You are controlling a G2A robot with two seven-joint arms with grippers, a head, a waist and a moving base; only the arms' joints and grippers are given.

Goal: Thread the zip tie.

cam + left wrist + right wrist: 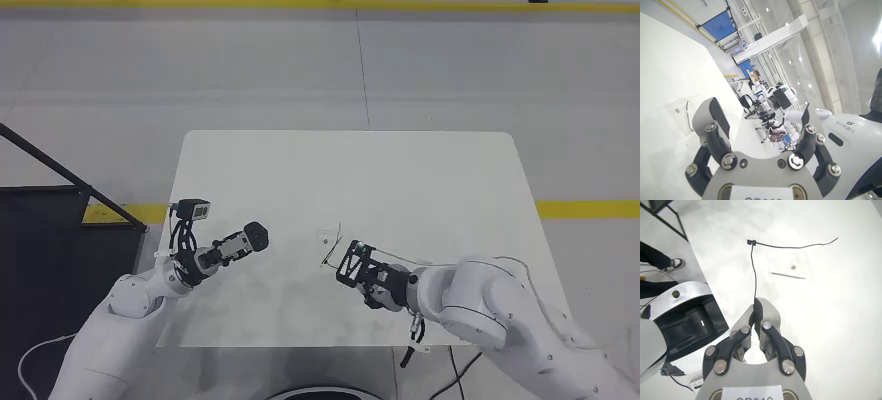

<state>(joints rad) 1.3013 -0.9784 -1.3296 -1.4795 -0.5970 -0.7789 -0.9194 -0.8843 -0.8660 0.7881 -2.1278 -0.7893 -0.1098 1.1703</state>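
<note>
One zip tie (751, 242) end hides between right gripper (756, 303) jaws.

Left hand (762, 113) spread wide; right hand (756, 307) clamped tight

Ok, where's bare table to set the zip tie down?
Bare: the far half of the table, and its right side past the right gripper. Crowded: front middle, with the zip tie, the clear sheet and the right gripper.

A white rectangular surface (430, 170) carries a clear square plastic sheet (800, 262) with a small brown spot (793, 267). A yellow stripe (590, 209) crosses the grey floor (300, 70) beside it.
</note>
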